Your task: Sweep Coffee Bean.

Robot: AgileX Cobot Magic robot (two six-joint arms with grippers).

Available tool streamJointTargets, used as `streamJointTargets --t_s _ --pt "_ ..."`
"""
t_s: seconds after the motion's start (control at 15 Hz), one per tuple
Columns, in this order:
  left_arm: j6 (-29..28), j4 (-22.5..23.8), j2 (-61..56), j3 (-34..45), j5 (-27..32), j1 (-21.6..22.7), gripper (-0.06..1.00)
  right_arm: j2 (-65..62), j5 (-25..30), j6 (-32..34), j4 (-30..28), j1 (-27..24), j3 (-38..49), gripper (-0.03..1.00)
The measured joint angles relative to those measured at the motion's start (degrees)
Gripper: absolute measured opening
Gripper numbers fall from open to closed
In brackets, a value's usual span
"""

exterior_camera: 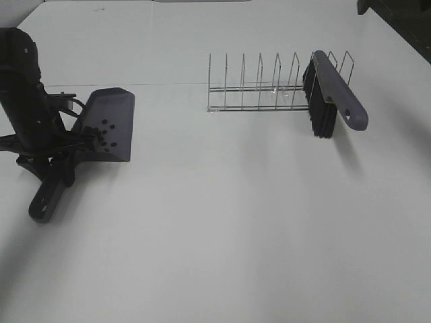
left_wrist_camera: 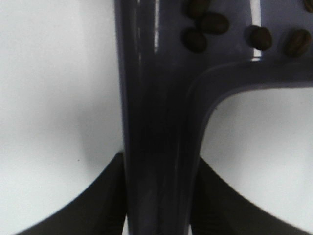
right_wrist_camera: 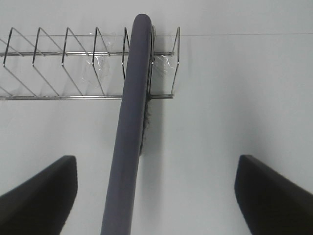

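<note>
Near the counter's left edge, the left gripper [left_wrist_camera: 159, 196] pinches the dustpan [exterior_camera: 108, 124] handle, its light, roll-prone coffee beans [left_wrist_camera: 212, 23] wanting level carrying; the right gripper [right_wrist_camera: 156, 191] is spread.

Bright, even overhead lighting throughout. Soft, diffuse shadows cast on the white table [exterior_camera: 236, 222] beneath the dustpan [exterior_camera: 111, 124] and brush [exterior_camera: 330, 94]. Slightly overexposed far edge in the exterior high view. Vertical glare streaks along the dustpan handle [left_wrist_camera: 156, 147]. Blurred dark jaws at close range in both wrist views.
</note>
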Motion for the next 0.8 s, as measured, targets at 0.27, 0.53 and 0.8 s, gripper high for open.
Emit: streamJointTargets --t_s 0.27,0.53,0.8 --pt "1.83 -1.83 0.06 -0.11 -0.06 0.00 0.37 -13.98 -7.33 -0.06 2.06 0.00 16.62 0.74" --pt "2.18 -1.83 -3.21 0.29 0.23 -0.11 0.79 -30.42 -7.68 -0.29 2.29 0.00 33.17 0.74" --pt "2.23 2.06 -14.32 0.34 3.90 -0.06 0.81 -45.38 -5.61 -1.09 3.04 0.00 45.78 0.74"
